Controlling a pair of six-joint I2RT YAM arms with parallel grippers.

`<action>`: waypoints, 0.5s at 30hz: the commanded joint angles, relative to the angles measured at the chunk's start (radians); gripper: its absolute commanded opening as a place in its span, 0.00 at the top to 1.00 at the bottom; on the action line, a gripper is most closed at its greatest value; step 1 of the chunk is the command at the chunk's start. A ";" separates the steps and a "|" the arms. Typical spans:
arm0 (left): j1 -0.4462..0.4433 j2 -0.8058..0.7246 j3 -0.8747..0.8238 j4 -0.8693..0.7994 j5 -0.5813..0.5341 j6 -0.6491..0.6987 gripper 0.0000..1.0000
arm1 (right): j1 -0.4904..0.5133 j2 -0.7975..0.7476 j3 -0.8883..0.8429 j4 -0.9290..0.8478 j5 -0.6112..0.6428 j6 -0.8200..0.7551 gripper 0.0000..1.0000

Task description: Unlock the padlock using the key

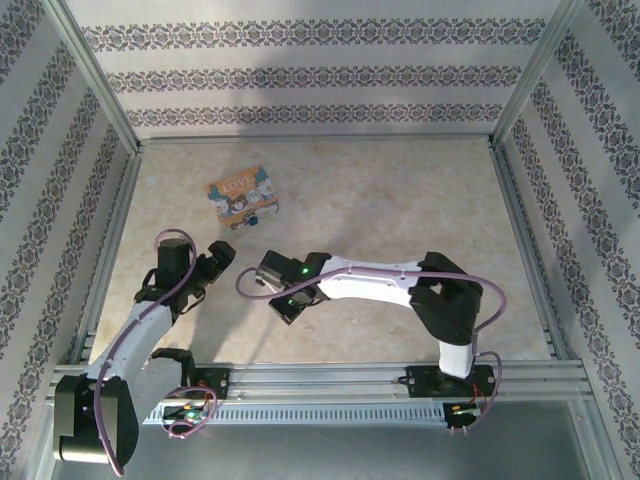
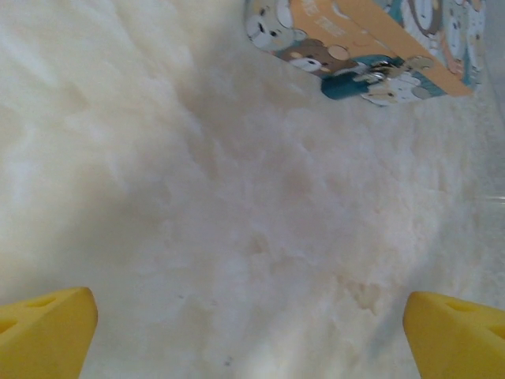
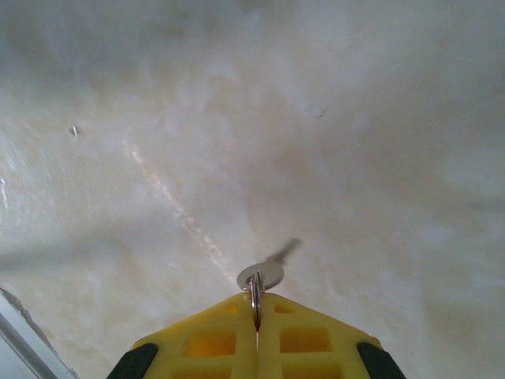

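Observation:
The padlock (image 1: 243, 196) is the small teal lock on a flat orange box lettered "LOVE" with cartoon figures, lying on the table behind both arms. In the left wrist view the padlock (image 2: 379, 39) sits at the top right, teal and silvery, on the near edge of the box. My left gripper (image 1: 215, 255) is open over bare table, its yellow fingertips (image 2: 47, 332) far apart and well short of the padlock. My right gripper (image 3: 256, 304) is shut on the ring of the small silvery key (image 3: 264, 272), which sticks out past the fingertips just above the table. From above, the right gripper (image 1: 280, 295) is at centre-left.
Patterned walls with metal frame rails (image 1: 110, 240) enclose the pale marbled table (image 1: 400, 210) on three sides. An aluminium rail (image 1: 330, 380) at the near edge carries both arm bases. Open tabletop lies to the right of the padlock.

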 commanded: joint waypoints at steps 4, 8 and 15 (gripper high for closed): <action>-0.006 0.092 0.037 0.177 0.233 -0.250 0.00 | -0.066 -0.160 -0.104 0.129 0.058 0.035 1.00; -0.021 0.117 0.026 0.309 0.291 -0.404 0.00 | -0.104 -0.250 -0.156 0.213 0.077 0.029 1.00; -0.097 0.101 0.016 0.434 0.272 -0.605 0.01 | -0.136 -0.355 -0.233 0.399 0.104 0.013 1.00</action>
